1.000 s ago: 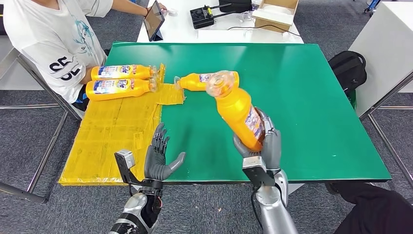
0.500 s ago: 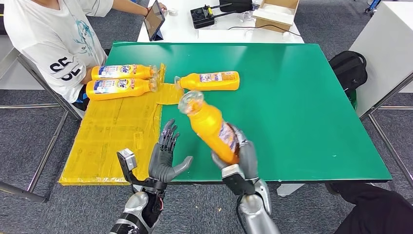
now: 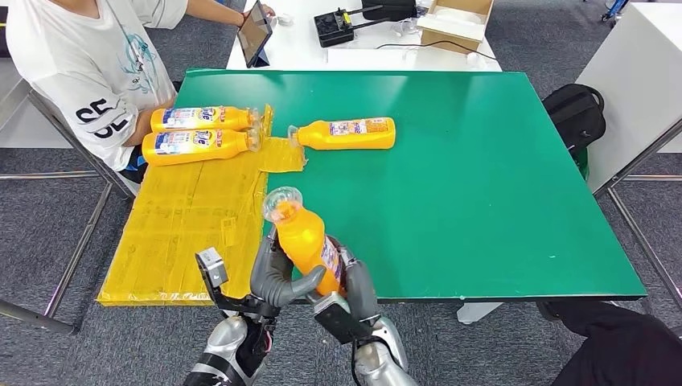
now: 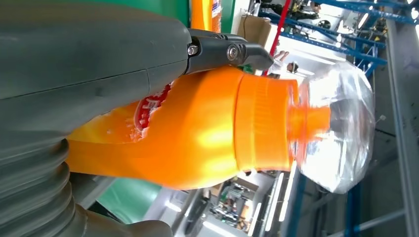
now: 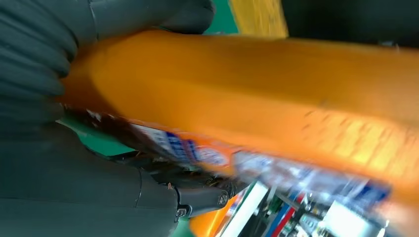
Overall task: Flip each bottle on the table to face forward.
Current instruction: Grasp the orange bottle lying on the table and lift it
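An orange bottle [image 3: 304, 237] with a clear cap is held up, tilted, over the table's near edge. My right hand [image 3: 355, 287] grips its lower body from the right. My left hand [image 3: 272, 277] is open beside it on the left, thumb across the front. In the left wrist view my left hand [image 4: 89, 64] is open alongside the orange bottle [image 4: 212, 128]. In the right wrist view my right hand [image 5: 49, 163] holds the orange bottle [image 5: 276, 98], its label blurred. A second bottle [image 3: 344, 133] lies on the green table [image 3: 499, 177]. Two more bottles [image 3: 199, 118] [image 3: 195, 145] lie label up on a yellow sheet [image 3: 189, 217].
A person in a white shirt [image 3: 88, 72] sits at the table's far left corner, holding a tablet [image 3: 253, 32]. A white table [image 3: 370, 48] with a box and a black device stands behind. A black bag [image 3: 575, 112] sits on the floor at the right.
My right hand has carried the orange bottle left and toward me, from mid-table to the near edge. My left hand, still open, is now alongside the bottle.
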Controlling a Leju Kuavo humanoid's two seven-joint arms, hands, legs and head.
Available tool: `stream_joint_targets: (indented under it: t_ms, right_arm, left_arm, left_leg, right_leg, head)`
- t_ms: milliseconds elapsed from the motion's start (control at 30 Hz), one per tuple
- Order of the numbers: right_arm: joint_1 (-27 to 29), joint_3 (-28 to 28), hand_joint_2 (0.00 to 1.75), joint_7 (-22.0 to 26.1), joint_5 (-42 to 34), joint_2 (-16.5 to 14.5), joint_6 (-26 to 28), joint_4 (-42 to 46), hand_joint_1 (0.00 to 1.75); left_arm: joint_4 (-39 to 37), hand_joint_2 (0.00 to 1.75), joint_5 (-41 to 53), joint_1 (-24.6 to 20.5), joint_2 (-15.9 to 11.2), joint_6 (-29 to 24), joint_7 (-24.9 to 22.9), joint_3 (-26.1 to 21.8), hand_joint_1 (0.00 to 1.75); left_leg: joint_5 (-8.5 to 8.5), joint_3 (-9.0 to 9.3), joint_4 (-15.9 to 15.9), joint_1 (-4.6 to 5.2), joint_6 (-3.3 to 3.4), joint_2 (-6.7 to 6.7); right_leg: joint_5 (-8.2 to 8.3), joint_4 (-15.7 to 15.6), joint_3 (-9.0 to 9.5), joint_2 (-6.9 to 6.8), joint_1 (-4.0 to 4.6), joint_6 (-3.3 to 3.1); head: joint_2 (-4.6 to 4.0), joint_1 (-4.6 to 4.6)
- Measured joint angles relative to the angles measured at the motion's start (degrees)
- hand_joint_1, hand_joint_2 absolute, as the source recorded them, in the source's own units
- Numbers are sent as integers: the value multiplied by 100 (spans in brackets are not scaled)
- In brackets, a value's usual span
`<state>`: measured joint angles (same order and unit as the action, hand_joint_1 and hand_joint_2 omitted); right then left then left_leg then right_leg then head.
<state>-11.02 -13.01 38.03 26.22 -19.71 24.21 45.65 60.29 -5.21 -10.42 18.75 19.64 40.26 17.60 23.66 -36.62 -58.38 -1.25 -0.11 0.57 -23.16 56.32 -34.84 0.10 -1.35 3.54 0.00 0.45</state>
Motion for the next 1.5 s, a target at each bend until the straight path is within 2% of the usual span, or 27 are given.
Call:
stream_joint_targets:
  t_ms: [333,867,1067,1100,1133,1233,1267,1400,1500]
  right_arm:
    - [-173,-405,175,2,-24,3,272,-427,175]
    - [-182,-426,175,2,-16,11,291,-591,175]
    - [-209,-426,175,2,-16,11,289,-628,175]
    - [-218,-426,175,2,-13,11,288,-638,175]
    - [-229,-426,175,1,-1,11,285,-650,175]
    - [-257,-435,175,-6,82,11,269,-696,175]
    - [-271,-445,175,-9,113,11,263,-714,175]
    - [-342,-489,175,-17,214,13,211,-790,175]
    - [-390,-523,175,-23,231,13,129,-835,175]
  left_arm:
    - [-613,175,235,-142,0,-314,23,40,0]
    - [-1024,175,357,-256,0,-443,26,39,0]
    - [-1182,175,483,-350,4,-830,45,56,0]
    - [-1215,175,461,-371,6,-866,50,58,5]
    - [-1239,175,397,-384,8,-864,54,56,39]
    - [-1171,175,1,-350,9,-650,53,-5,165]
    - [-1089,175,-166,-316,9,-531,44,-49,175]
    - [-535,175,-657,-148,9,-62,20,-269,175]
    - [-66,175,-418,-16,8,-63,4,-403,175]
  left_leg:
    - [0,0,0,0,0,0]
    - [0,0,0,0,0,0]
    - [0,1,0,0,0,1]
    - [0,2,0,0,0,1]
    - [0,2,0,0,0,1]
    - [-1,3,0,0,0,0]
    - [-2,2,0,0,0,-1]
    - [-2,2,0,0,-1,-1]
    - [-1,1,0,0,-1,-4]
  right_leg:
    - [0,0,-2,0,0,0]
    - [0,0,-2,0,0,0]
    - [0,0,1,0,0,0]
    - [0,0,2,0,0,0]
    - [0,0,3,0,0,0]
    - [2,1,3,0,0,0]
    - [2,1,2,0,0,0]
    - [2,1,0,1,0,0]
    - [1,1,-2,1,0,0]
  head:
    - [0,1]
    - [0,1]
    - [0,2]
    - [0,3]
    - [0,2]
    - [0,2]
    - [0,2]
    - [0,1]
    - [0,1]
